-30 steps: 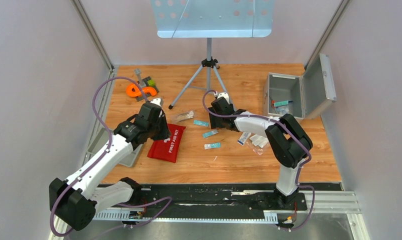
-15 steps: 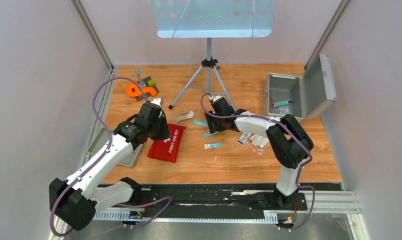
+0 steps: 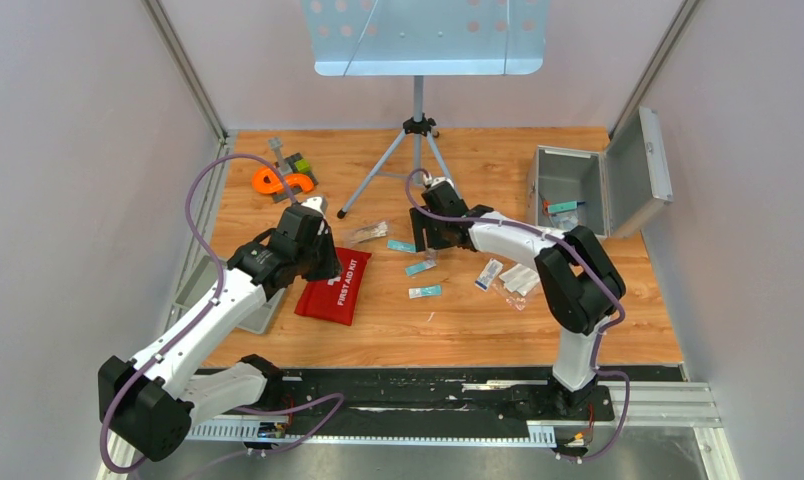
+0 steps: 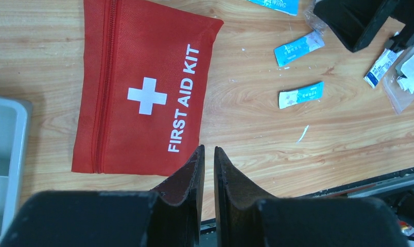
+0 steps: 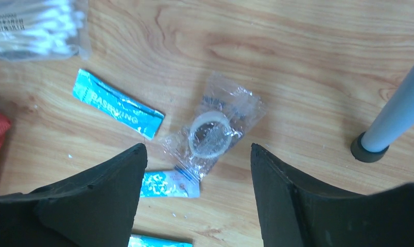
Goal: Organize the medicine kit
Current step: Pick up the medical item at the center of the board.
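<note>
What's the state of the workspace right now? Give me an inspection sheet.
Surface: wooden table, a few white specks.
Job's things: red first aid pouch flat, looks zipped; metal box open, items inside; teal sachets, clear ring packet, cotton swabs and white packets loose on the table.
Clutter: orange item at far left; grey tray beside the pouch.
Grippers: left gripper shut, empty, at the pouch's edge; right gripper open over the ring packet.
Cables: purple cables loop clear of the items.
Surroundings: music stand on the table's far side; grey walls.
</note>
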Controlling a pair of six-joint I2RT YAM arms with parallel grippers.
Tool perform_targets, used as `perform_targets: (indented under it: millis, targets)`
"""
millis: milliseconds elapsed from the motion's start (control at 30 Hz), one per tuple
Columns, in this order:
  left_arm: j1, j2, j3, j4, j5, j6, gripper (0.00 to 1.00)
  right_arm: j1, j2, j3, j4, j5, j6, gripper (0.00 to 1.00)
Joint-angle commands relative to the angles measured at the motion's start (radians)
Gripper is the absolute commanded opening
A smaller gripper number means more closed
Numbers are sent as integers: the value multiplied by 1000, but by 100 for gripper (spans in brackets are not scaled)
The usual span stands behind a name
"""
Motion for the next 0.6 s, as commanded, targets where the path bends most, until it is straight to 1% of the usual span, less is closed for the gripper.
perform_targets:
  millis: [0,167,233,367,500,567]
  targets:
    - [6,-21,7,23,3,-11,20,-3,56,68,-17,24,75,71]
    - [6,-18,16,14,0,0,20,-3,106,98,-29,18,79,64]
    - [6,-18,21,8,-5,3,20,-3,111,101,-34,24,78,58]
    - [6,-18,18,10,-7,3,20,-3,93,92,-39,36,77,42]
    - [6,-17,5,25,0,-4,20,-4,62,75,-43,49,71,37]
    - [6,-15,4,27,2,-6,20,-3,40,68,-44,56,67,32]
